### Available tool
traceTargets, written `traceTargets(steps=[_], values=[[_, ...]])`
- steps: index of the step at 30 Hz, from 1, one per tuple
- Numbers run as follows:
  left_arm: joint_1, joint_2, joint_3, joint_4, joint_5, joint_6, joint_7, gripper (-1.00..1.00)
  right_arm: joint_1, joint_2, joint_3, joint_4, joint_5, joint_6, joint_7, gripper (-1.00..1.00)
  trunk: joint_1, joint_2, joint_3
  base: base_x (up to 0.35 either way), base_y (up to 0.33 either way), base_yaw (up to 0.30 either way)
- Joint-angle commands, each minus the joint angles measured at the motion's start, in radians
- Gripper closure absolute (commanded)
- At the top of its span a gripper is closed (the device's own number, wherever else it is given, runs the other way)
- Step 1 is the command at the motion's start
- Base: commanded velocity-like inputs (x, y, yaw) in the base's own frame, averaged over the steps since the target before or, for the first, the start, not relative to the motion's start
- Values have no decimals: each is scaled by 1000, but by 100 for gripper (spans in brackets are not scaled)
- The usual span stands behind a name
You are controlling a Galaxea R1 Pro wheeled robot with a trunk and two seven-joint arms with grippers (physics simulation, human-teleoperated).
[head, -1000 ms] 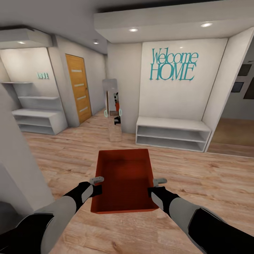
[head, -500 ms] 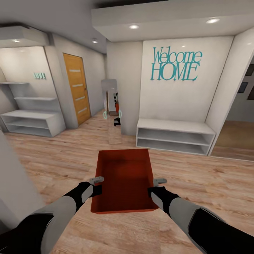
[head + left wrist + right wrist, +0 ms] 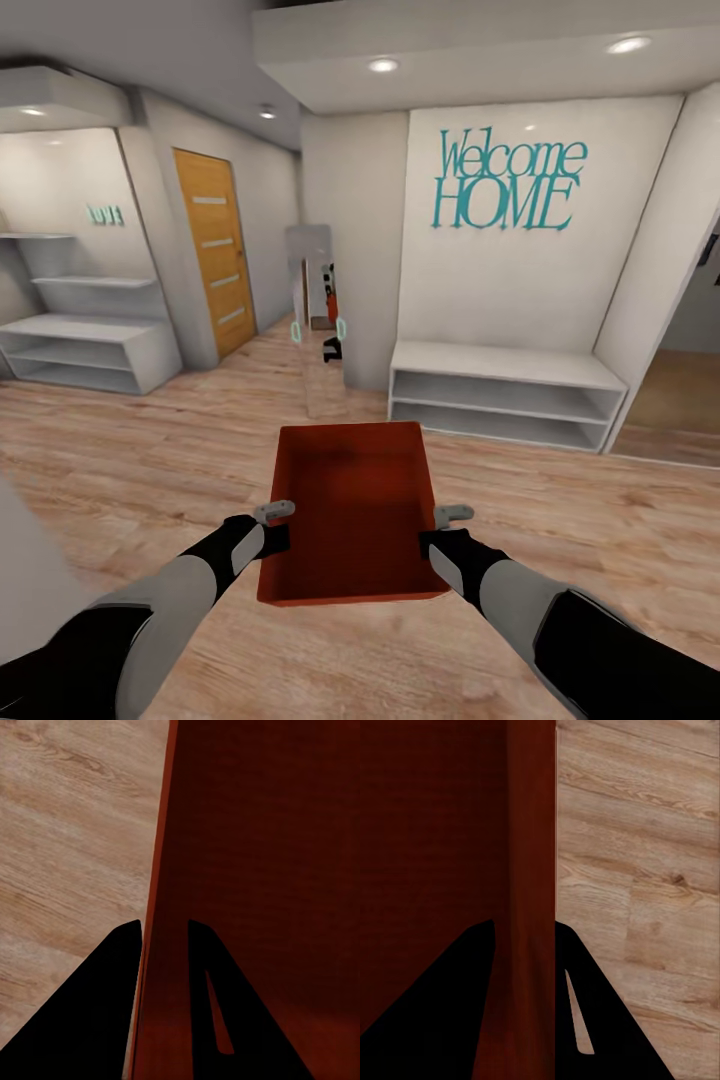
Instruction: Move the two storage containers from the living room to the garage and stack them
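Container (image 3: 350,510) hangs between both arms – left jaws and right jaws each clamped on a side wall

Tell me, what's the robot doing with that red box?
It is carrying one orange-red storage container in both arms. The left claw pinches the bin's left wall and the right claw pinches its right wall, one finger inside and one outside. The bin is empty and held above a light wood floor in a hallway, facing a wall with a "Welcome HOME" sign.
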Motion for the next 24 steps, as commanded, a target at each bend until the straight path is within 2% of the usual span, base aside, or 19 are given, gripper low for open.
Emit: traceTargets(steps=[1,15,24], values=[[-1,-1,18,-2,-16,7,10,100,-1,2,14,-7,-9,6,-3,100,1,-2,-2,323,0,140],[-1,-1,18,-2,-16,7,10,100,-1,1,14,-7,-9,6,-3,100,1,-2,-2,323,0,255],[-1,-1,18,-2,-16,7,10,100,-1,1,14,-7,-9,6,-3,100,1,-2,-2,323,0,36]])
